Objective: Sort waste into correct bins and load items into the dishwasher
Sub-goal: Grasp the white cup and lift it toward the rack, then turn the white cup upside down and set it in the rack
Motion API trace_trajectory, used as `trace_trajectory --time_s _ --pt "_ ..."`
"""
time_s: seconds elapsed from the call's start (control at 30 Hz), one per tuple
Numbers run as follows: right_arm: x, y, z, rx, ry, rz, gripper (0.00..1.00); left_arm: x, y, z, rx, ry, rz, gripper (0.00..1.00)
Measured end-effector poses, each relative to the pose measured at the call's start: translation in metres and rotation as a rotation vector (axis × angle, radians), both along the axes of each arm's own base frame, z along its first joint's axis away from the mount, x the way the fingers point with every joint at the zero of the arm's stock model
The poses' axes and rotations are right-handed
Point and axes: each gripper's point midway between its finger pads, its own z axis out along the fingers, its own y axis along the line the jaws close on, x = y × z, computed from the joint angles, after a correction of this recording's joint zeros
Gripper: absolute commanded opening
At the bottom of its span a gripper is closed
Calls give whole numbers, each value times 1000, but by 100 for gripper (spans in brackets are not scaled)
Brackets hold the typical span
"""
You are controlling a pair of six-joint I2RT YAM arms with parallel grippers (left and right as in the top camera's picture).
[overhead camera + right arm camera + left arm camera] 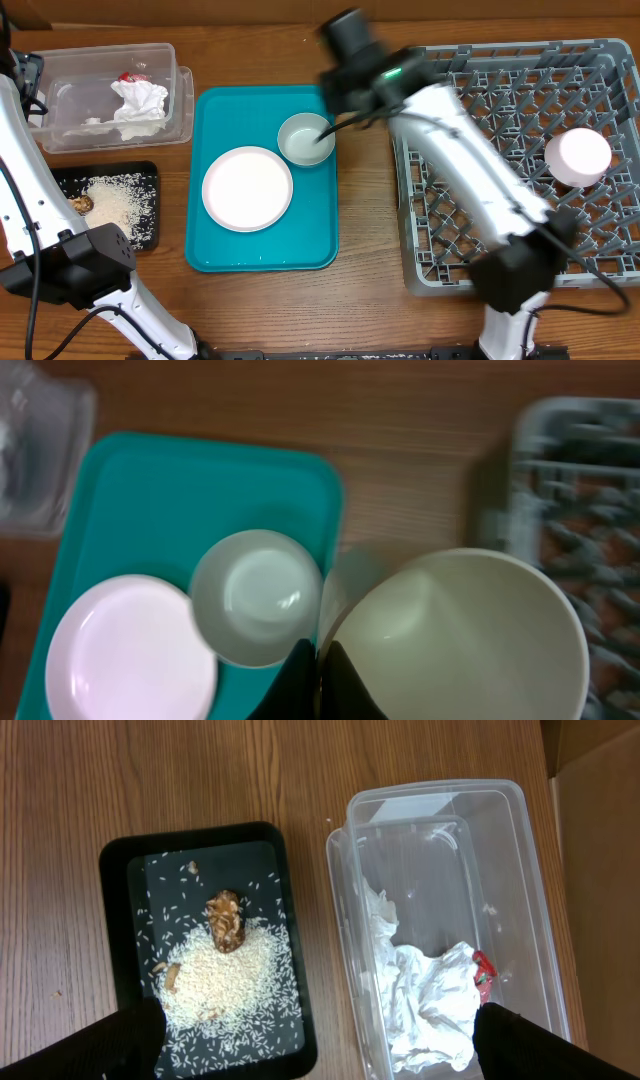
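Rack (pixel 600 230): right of teal tray (pixel 262 245); cup (pixel 577 157) inside.
Tub (pixel 60 60): left of it; holds napkin (pixel 430 1000), wrapper (pixel 483 968).
Black tray (pixel 148 178): left of it; holds rice (pixel 225 975), chunk (pixel 226 920).
Plate (pixel 247 188), dish (pixel 305 138): on it.
Bowl (pixel 460 640): off its right edge, rim pinched in my right gripper (pixel 320 670).
My left gripper (pixel 320 1040): fingers wide apart, over tub and black tray.
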Motion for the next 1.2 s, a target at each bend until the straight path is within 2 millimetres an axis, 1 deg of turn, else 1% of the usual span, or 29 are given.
trace_trajectory --time_s 0.03,0.1,0.17,0.23,0.3,0.33,0.47,0.5,0.57,0.67,0.77,0.8,0.83,0.9,0.97,1.03,1.2 --pt "4 -30 10 19 11 -61 4 0 0 0 0 0 0 100" --pt "9 -72 20 62 34 -145 4 0 0 0 0 0 0 100" --pt "16 -119 29 127 54 -237 4 0 0 0 0 0 0 100" --pt "23 -155 33 215 71 -277 4 0 0 0 0 0 0 100" --pt "28 -187 37 321 78 -283 4 0 0 0 0 0 0 100" --pt "28 -193 38 352 80 -280 4 0 0 0 0 0 0 100" --pt "29 -232 42 560 72 -257 4 0 0 0 0 0 0 100" --pt "28 -240 41 603 73 -254 4 0 0 0 0 0 0 100" --pt "26 -262 36 717 64 -248 4 0 0 0 0 0 0 100" --pt "24 -291 24 845 25 -250 4 0 0 0 0 0 0 100" --pt "15 -317 2 939 22 -294 4 0 0 0 0 0 0 100" --pt "12 -322 -3 956 20 -303 4 0 0 0 0 0 0 100" --pt "8 -331 -12 993 15 -315 4 0 0 0 0 0 0 100" --pt "4 -335 -16 1021 8 -315 4 0 0 0 0 0 0 100" --pt "-1 -336 -25 1060 14 -313 4 0 0 0 0 0 0 100" --pt "-4 -333 -29 1079 23 -309 4 0 0 0 0 0 0 100" --pt "-13 -317 -40 1152 83 -297 4 0 0 0 0 0 0 100"
